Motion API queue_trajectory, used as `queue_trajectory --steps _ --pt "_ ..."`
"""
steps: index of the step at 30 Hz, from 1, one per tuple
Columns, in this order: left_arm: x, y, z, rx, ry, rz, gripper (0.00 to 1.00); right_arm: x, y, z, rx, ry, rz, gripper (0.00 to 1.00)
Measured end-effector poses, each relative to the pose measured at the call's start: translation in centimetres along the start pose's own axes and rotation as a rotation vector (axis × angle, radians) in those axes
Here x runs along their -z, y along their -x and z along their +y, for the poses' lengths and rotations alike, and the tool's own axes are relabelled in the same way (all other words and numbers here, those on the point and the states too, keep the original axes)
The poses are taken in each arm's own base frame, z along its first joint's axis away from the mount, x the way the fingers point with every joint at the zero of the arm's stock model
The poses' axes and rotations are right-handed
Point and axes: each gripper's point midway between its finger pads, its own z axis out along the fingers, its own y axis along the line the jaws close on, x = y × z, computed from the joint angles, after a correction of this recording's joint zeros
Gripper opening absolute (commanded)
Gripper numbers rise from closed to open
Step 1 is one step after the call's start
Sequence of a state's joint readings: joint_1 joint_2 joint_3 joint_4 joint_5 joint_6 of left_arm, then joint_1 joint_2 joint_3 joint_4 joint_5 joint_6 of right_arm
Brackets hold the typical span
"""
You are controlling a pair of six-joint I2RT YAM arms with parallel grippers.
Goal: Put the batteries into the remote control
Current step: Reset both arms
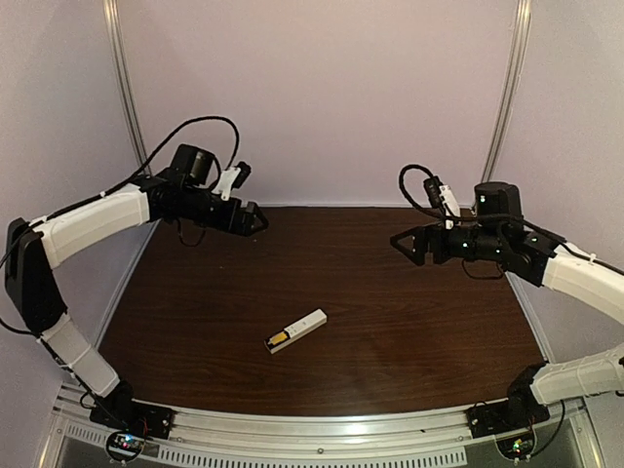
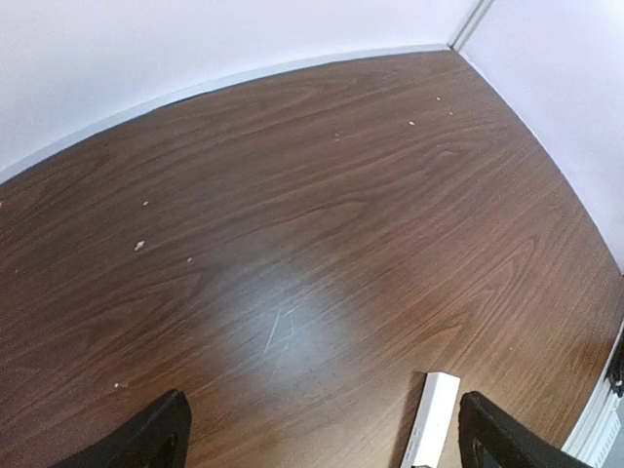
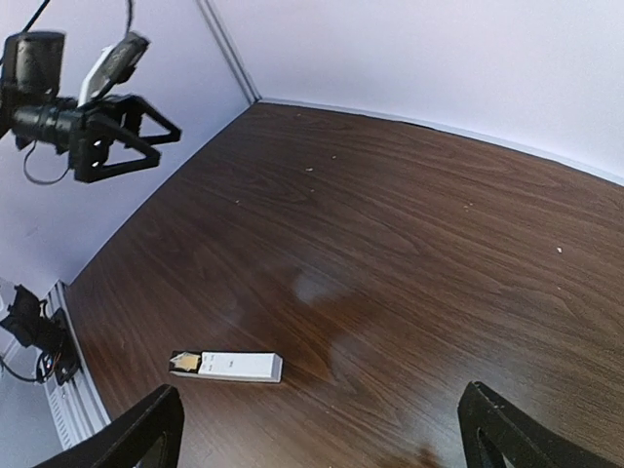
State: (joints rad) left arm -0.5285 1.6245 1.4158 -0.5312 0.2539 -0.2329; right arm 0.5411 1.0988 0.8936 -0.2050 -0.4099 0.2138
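Jaws both wide; remote control (image 1: 296, 331) diagonal, darker end apparently pointing near-left.

1 remote control (image 1: 295, 331), 2 grippers (image 1: 257, 219) (image 1: 399, 244)

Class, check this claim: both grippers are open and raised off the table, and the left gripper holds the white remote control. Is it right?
Wrong in one respect: the left gripper holds nothing. The remote control lies on the table, apart from both arms, as the top external view shows. The left gripper and the right gripper are indeed open and raised.
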Motion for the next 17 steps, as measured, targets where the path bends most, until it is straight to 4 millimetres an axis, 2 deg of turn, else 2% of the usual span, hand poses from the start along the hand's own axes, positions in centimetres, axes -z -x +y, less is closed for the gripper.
queue_trajectory --steps 2,4,6,8,11,13,17 --pt "1.1 -0.7 1.9 0.059 0.007 -0.041 0.97 -0.3 0.2 -1.8 -0.04 -0.043 -0.011 1.0" --pt "1.3 -2.2 3.6 0.115 0.017 -0.048 0.97 -0.5 0.0 -3.6 -0.082 -0.08 -0.025 1.0" --pt "1.1 -4.7 5.4 0.183 0.038 -0.03 0.97 -0.7 -1.4 -5.4 -0.13 -0.116 -0.025 1.0" --pt "0.7 -7.3 6.8 0.237 0.06 -0.003 0.98 -0.9 -3.6 -7.0 -0.18 -0.15 -0.004 1.0" --pt "0.4 -10.7 7.3 0.294 0.074 0.037 0.98 -1.1 -7.7 -8.6 -0.258 -0.186 0.045 1.0" --pt "0.5 -12.1 7.2 0.317 0.075 0.047 0.97 -1.2 -9.5 -9.1 -0.294 -0.199 0.067 1.0" --pt "0.7 -12.4 7.1 0.337 0.073 0.02 0.97 -1.3 -10.6 -9.3 -0.329 -0.2 0.064 1.0"
